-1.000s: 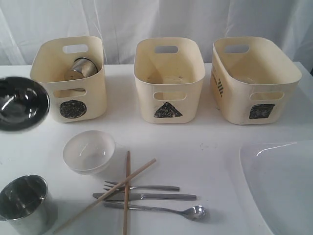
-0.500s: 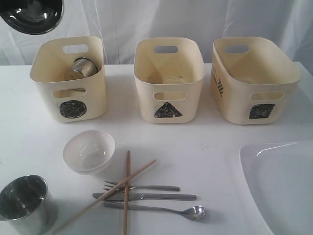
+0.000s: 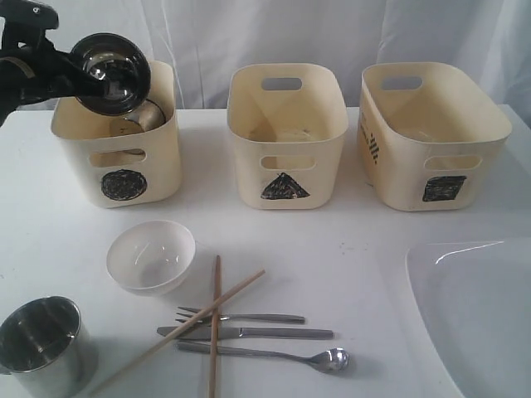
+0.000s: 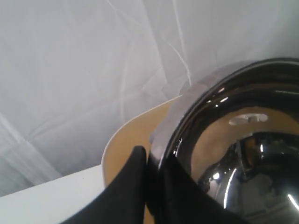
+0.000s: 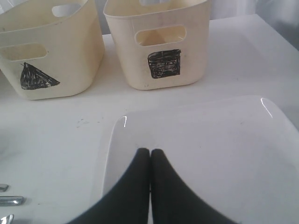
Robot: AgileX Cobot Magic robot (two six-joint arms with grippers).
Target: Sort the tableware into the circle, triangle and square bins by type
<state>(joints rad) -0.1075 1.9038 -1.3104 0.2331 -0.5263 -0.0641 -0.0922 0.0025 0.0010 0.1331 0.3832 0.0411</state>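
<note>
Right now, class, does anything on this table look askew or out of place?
Yes. The two chopsticks lie crossed in an X on top of the fork, knife and spoon. Those three lie neatly parallel, so the chopsticks look carelessly dropped. Nothing looks spilled or broken.

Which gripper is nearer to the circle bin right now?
Left. The left gripper holds the steel bowl right over the circle bin; the right gripper, shut, sits over the white plate at the table's opposite end.
</note>
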